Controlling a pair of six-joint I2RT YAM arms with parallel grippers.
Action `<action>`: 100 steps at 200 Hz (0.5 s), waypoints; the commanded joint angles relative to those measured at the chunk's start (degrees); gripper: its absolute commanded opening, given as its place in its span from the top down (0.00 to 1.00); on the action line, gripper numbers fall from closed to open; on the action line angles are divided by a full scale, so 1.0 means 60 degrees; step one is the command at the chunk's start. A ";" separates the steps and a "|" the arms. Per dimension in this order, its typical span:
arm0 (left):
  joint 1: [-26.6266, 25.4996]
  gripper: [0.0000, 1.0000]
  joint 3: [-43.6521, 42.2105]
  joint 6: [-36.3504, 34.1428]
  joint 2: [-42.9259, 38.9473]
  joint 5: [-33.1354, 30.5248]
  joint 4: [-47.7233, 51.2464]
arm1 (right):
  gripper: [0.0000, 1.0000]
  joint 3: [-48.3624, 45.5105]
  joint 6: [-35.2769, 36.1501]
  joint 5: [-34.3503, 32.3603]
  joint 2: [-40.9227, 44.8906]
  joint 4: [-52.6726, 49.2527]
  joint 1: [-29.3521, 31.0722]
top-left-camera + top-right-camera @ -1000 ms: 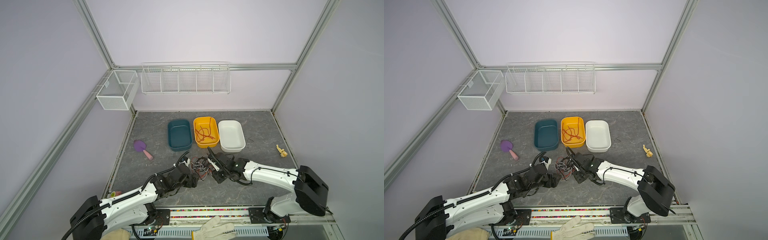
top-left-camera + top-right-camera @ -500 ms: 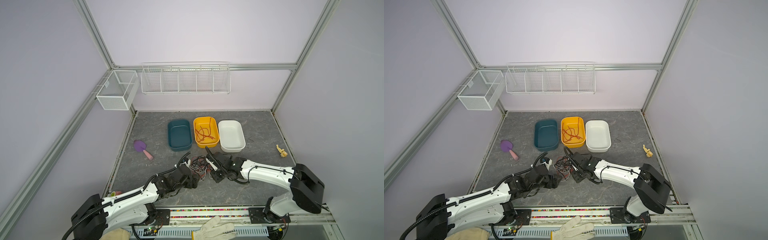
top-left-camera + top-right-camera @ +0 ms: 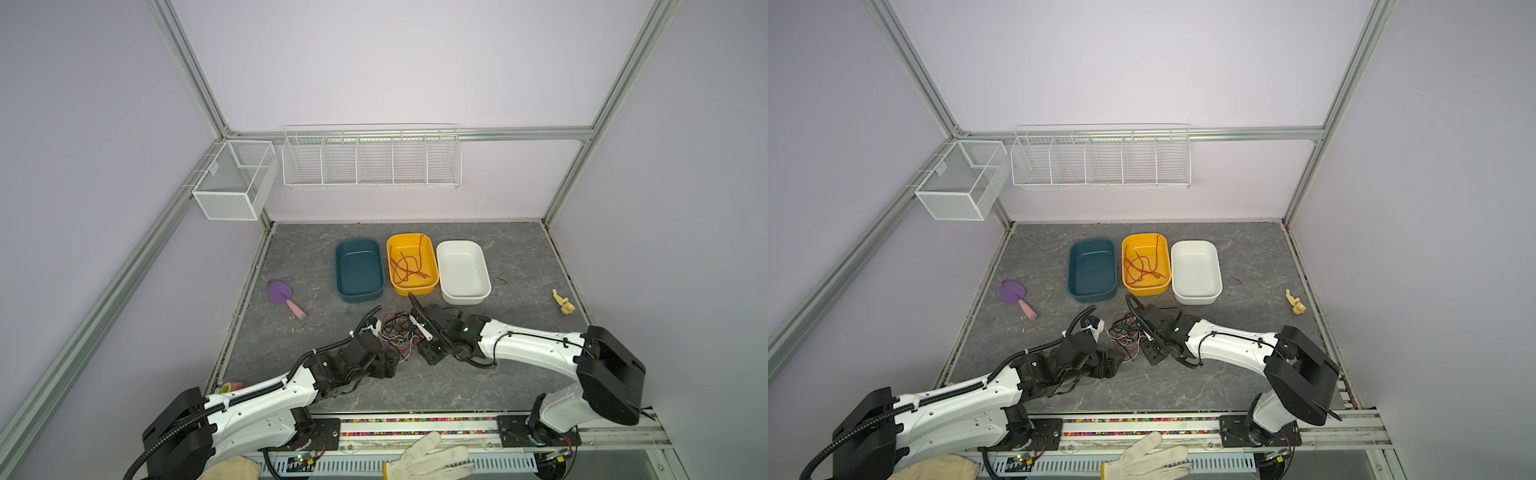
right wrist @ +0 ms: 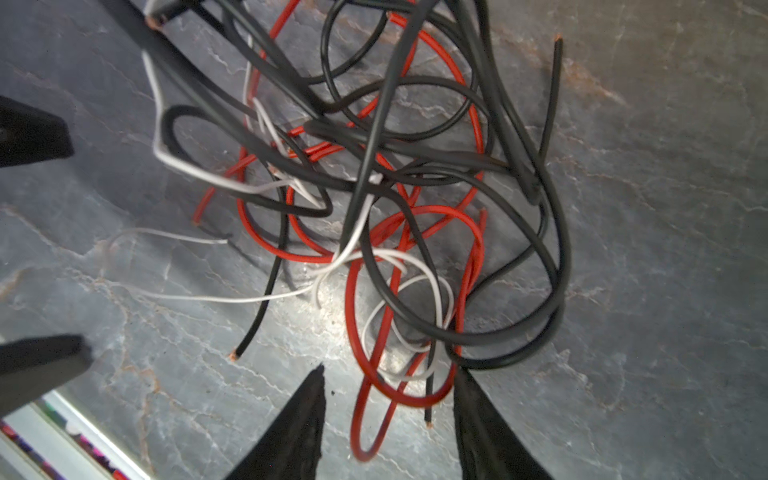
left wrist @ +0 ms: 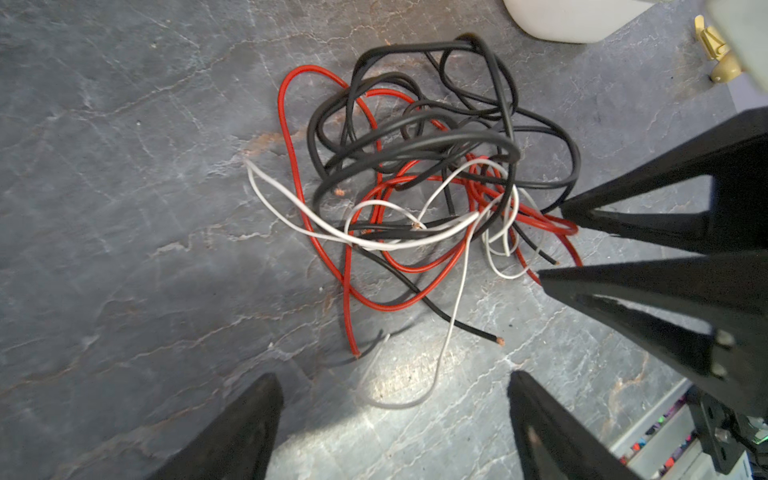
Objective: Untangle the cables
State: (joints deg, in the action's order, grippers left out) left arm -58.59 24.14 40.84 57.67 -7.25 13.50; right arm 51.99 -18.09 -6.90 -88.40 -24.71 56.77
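Note:
The cables (image 3: 397, 332) (image 3: 1124, 332) lie as one tangle of red, black and white wires on the grey floor between the two grippers. My left gripper (image 5: 392, 386) (image 3: 390, 362) is open just short of the tangle, with only a loose white wire end on the floor between its fingers. My right gripper (image 4: 388, 372) (image 3: 417, 338) is open at the tangle's other side, a red loop (image 4: 374, 399) lying between its fingertips without being pinched. Its fingers (image 5: 623, 224) show in the left wrist view. More red cables (image 3: 409, 266) lie in the yellow bin (image 3: 432, 253).
A teal bin (image 3: 359, 291) and a white bin (image 3: 463, 297) flank the yellow one behind the tangle. A purple scoop (image 3: 284, 297) lies left, a small yellow toy (image 3: 563, 301) far right. Wire baskets (image 3: 372, 160) hang on the back wall. A glove (image 3: 428, 457) rests at the front rail.
My right gripper's jaws have opened wider and it has edged slightly left into the tangle. The left arm has stayed put.

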 commanded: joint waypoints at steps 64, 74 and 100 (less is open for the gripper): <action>-0.0108 0.15 -0.0406 0.0298 -0.0282 -0.0260 -0.0331 | 0.79 0.0035 0.0117 0.0282 0.0148 0.0249 0.0273; -0.0108 0.15 -0.0448 0.0270 -0.0310 -0.0298 -0.0331 | 0.80 -0.0059 0.0175 0.0528 0.0421 0.0314 0.0287; -0.0108 0.15 -0.0463 0.0230 -0.0281 -0.0410 -0.0427 | 0.81 -0.0156 0.0245 0.1085 0.1092 0.0163 0.0355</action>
State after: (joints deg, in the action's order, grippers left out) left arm -58.92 22.11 41.60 56.55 -7.90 12.23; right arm 52.12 -17.63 -4.86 -86.43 -24.10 58.08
